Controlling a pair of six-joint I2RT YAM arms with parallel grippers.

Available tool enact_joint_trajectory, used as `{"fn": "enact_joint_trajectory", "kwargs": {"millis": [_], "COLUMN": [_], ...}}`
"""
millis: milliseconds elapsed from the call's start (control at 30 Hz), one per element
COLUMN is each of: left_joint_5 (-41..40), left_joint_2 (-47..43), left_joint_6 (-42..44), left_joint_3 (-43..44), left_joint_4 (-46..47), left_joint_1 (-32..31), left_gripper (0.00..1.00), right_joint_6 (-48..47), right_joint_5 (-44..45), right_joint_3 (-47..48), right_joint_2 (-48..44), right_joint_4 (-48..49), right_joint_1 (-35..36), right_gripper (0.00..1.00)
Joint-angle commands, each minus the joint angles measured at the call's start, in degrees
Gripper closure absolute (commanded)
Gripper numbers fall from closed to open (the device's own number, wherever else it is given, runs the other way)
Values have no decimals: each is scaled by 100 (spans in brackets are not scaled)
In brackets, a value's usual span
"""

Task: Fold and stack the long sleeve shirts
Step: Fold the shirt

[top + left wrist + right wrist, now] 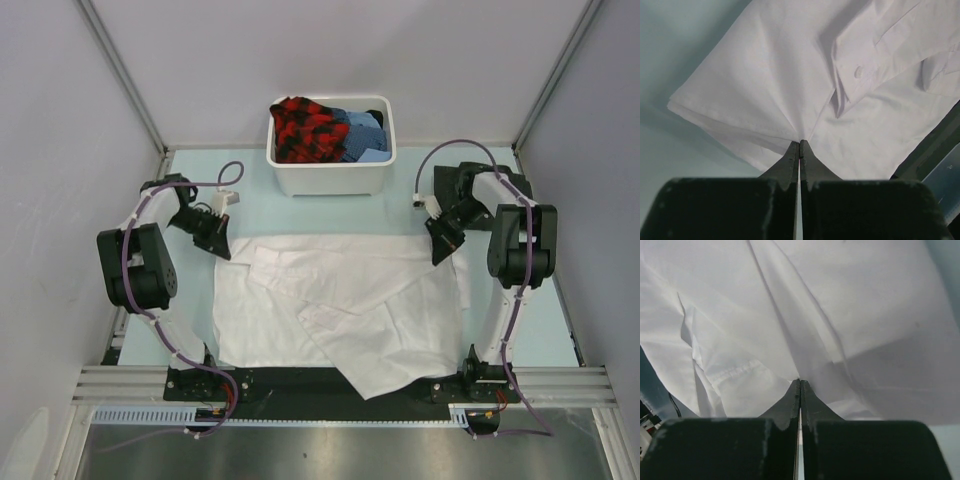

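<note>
A large white long sleeve shirt (pixel 340 300) lies spread across the pale table, and a sleeve or corner hangs over the near edge. My left gripper (pixel 218 243) is at the shirt's far left corner, shut on the cloth. In the left wrist view creases fan out from the pinched tips (pixel 800 142), and a cuff with a button (pixel 858 72) lies just beyond. My right gripper (pixel 443 248) is at the far right corner, also shut on the white shirt (pixel 840 305), with folds running into its closed tips (pixel 800 381).
A white plastic tub (pixel 330 178) stands at the back centre, holding a red-and-black checked cloth (pixel 305 128) and blue cloth (pixel 362 135). Grey walls close in the left, right and back sides. A black rail (pixel 330 385) runs along the near edge.
</note>
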Motion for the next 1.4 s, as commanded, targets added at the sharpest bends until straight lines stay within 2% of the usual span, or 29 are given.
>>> {"fn": "enact_joint_trajectory", "kwargs": {"millis": [0,133,167,200,233,300,333,400,433,533,667,833,900,1100,1200,1233,1300,1333,1367], "left_joint_5": [-147,-358,-385,-411,-446,-342,-228,185,308,573,564,327,319,116,55,28,11,2,11], "left_joint_2": [-126,155,182,200,209,139,-18,-125,-151,-117,427,1113,1306,1500,1580,1580,1588,1571,1571], "left_joint_6": [13,-14,29,47,56,179,179,293,354,443,460,610,680,935,1049,1041,1049,1041,1041], "left_joint_3": [-225,-550,-585,-612,-595,-533,-429,-235,-25,362,899,1268,1295,1163,1163,1146,1128,1154,1181], "left_joint_4": [106,371,406,424,407,311,310,240,214,371,547,732,706,539,346,337,310,284,240], "left_joint_1": [-11,-11,-11,-11,-3,50,172,313,375,358,296,86,24,-143,-134,-143,-134,-126,-126], "left_gripper": [100,100,99,97,86,75,66,59,53,44,44,42,40,40,48,56,67,78,84], "right_joint_6": [-309,-240,-213,-187,-204,-161,-151,-125,-38,182,446,429,499,342,148,0,-55,-90,-72], "right_joint_5": [-5,13,22,65,100,162,127,-83,-171,-312,-59,127,145,189,154,153,127,127,118], "right_joint_3": [353,222,230,239,335,519,677,1265,1459,2048,2322,2577,2568,2191,1918,1857,1655,1602,1558], "right_joint_2": [6,68,68,59,59,103,129,191,287,436,638,1078,1219,1316,1263,1220,1184,1132,1123], "right_joint_4": [-618,-531,-496,-504,-530,-653,-697,-890,-926,-707,196,533,708,893,745,640,603,595,621], "right_joint_1": [-127,58,58,197,207,120,119,-266,-328,-373,-241,-118,-100,-21,-21,-13,-12,-12,-12], "right_gripper": [100,100,97,76,66,49,45,44,43,41,39,38,32,31,34,36,50,58,77]}}
